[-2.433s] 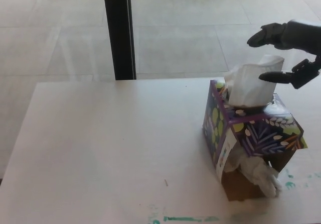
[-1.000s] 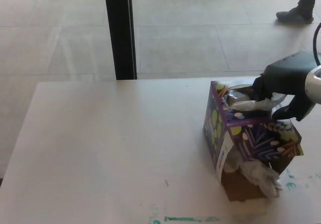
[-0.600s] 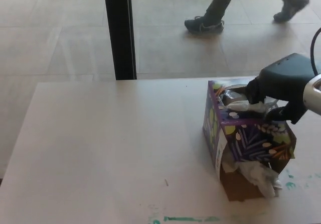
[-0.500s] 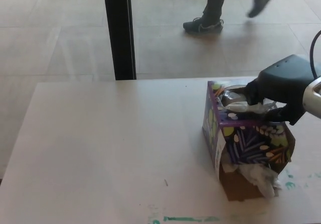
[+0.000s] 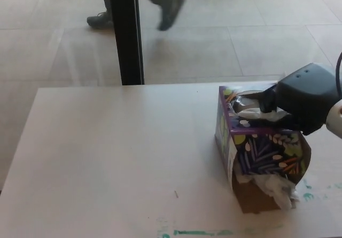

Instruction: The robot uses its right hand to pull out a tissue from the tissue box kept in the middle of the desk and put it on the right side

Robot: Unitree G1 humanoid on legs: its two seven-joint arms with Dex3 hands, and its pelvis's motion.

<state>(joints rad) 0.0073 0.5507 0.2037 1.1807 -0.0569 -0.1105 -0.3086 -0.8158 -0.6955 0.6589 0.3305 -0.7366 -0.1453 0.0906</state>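
No readable text, brand, number or sign anywhere in frame. Tissue box [image 5: 260, 152], right of centre: purple leaf-and-dot print only, no lettering legible. White tag [image 5: 231, 163] on box's left corner: too small and blurred to read. Desk [image 5: 117, 158]: green smears along bottom edge and lower right, paint-like marks, not letters.

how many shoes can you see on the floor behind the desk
2: one dark shoe flat on the floor left of the black post, one lifted mid-step right of it. None seems hidden.
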